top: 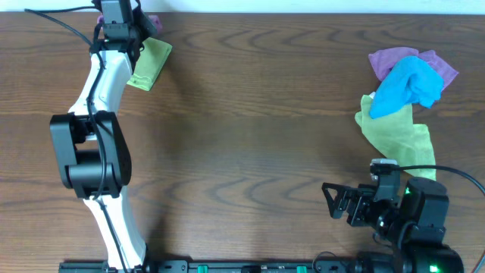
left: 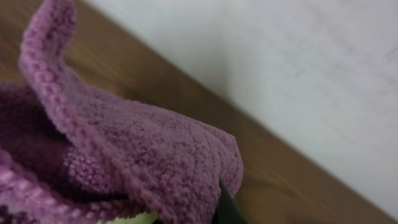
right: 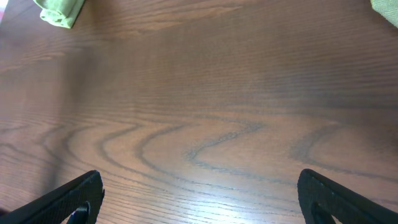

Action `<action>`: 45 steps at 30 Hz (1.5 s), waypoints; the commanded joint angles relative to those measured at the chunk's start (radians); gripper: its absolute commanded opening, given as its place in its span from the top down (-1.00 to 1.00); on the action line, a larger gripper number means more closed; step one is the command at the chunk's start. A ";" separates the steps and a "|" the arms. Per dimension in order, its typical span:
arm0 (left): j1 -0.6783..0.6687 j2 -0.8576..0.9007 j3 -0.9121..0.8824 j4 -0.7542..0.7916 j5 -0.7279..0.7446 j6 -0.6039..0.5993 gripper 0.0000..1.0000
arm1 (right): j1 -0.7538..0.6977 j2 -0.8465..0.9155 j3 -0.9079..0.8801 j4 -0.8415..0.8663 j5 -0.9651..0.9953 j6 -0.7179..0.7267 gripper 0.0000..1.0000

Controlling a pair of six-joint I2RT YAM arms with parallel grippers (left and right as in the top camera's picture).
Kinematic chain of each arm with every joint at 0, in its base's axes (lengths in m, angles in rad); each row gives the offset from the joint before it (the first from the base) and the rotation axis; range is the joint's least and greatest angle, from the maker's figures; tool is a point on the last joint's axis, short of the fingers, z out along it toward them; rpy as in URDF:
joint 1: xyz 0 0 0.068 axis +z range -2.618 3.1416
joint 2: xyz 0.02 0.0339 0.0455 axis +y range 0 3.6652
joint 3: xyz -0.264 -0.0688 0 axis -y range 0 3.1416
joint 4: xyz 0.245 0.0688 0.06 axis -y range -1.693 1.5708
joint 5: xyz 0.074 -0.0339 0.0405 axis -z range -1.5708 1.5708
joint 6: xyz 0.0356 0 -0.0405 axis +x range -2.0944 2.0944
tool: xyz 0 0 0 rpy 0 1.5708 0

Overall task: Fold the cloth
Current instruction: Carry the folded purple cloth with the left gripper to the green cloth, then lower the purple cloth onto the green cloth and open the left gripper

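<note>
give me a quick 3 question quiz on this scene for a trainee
1. True or false: the right gripper has its jaws shut on a cloth.
2. Which gripper is nearest the lilac cloth? A) left gripper B) right gripper C) both equally
3. What colour is the cloth bunched with the purple cloth at the table's right side?

Key: 1 false, its jaws are wide open over bare wood. 2 A. 3 bright blue, the blue cloth.
</note>
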 commanded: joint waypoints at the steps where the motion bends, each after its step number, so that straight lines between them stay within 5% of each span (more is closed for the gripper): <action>1: 0.008 0.023 0.021 -0.027 -0.026 0.030 0.88 | -0.006 -0.003 -0.003 -0.002 -0.011 0.008 -0.99; 17: 0.008 0.023 0.021 -0.433 -0.058 0.058 0.88 | -0.006 -0.003 -0.003 -0.002 -0.011 0.008 -0.99; 25: 0.008 0.023 0.021 -0.550 -0.058 0.058 0.70 | -0.006 -0.003 -0.003 -0.002 -0.011 0.008 -0.99; 28: 0.008 0.023 0.021 -0.579 -0.058 0.059 0.36 | -0.006 -0.003 -0.003 -0.002 -0.011 0.008 -0.99; 32: 0.008 0.022 0.021 -0.594 -0.058 0.060 -0.61 | -0.006 -0.003 -0.003 -0.002 -0.011 0.008 -0.98; 34: 0.008 0.016 0.021 -0.593 -0.058 0.066 -0.88 | -0.006 -0.003 -0.003 -0.002 -0.011 0.008 -0.99; 45: 0.008 -0.089 0.028 -0.631 -0.048 0.089 -0.90 | -0.006 -0.003 -0.003 -0.002 -0.011 0.008 -0.98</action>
